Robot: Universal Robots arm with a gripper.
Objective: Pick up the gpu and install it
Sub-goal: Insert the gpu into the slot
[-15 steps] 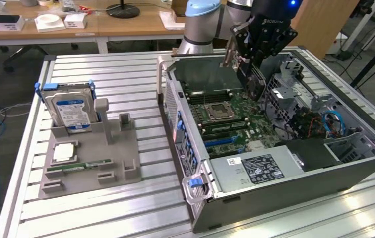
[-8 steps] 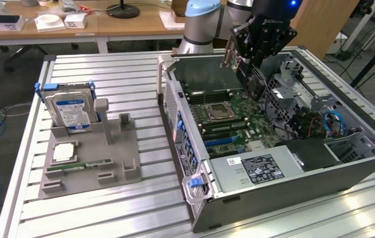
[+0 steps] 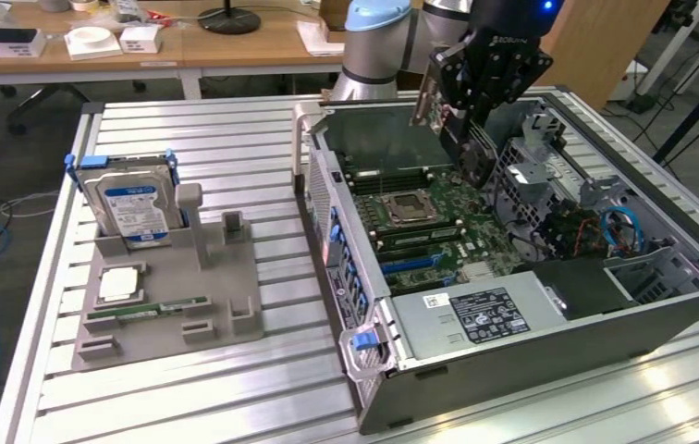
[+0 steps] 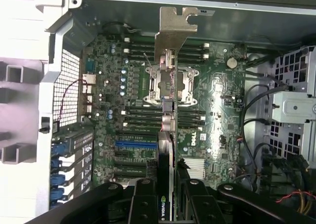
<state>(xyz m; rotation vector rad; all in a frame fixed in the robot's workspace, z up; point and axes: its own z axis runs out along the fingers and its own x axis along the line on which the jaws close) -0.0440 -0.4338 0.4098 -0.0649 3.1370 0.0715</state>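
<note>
My gripper (image 3: 471,129) hangs over the back part of the open computer case (image 3: 362,277), shut on the gpu (image 3: 427,100). The card is held upright on its edge above the motherboard (image 3: 430,217), clear of it. In the wrist view the gpu (image 4: 168,135) is seen edge-on between the black fingers (image 4: 143,204) of the gripper (image 4: 169,184). Its silvery end bracket (image 4: 174,31) points toward the case's rear wall. The card's edge runs above the CPU socket (image 4: 170,83), and the blue expansion slot (image 4: 136,145) lies just beside it.
A grey fixture (image 3: 232,305) on the aluminium table at the exterior view's left holds an upright hard drive (image 3: 134,208), a memory stick (image 3: 146,308) and a CPU chip (image 3: 119,285). Drive cages and cables (image 3: 621,231) fill the case's right side. A power supply (image 3: 479,314) sits at its near end.
</note>
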